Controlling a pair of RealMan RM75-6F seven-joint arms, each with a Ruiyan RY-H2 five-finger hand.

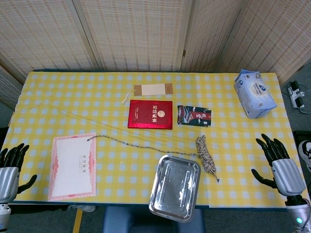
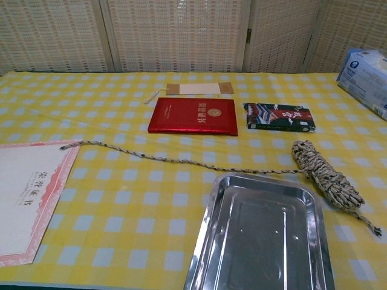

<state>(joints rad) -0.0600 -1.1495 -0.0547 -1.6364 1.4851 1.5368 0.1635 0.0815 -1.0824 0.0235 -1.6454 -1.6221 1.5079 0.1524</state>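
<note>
While both hover over the table's front corners | left hand [image 1: 10, 167] fingers spread | right hand [image 1: 279, 165] fingers spread

Rope [image 1: 206, 153] right of tray [image 1: 175, 187]; booklet [image 1: 150, 114] behind both.

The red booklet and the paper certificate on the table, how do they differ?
The red booklet is dark red with gold print; the certificate is white with a pink border. The booklet looks thicker, a closed cover, while the certificate is a single flat sheet and larger. The booklet lies mid-table; the certificate sits near the front left edge, the rope end touching it. Both lie flat.
</note>
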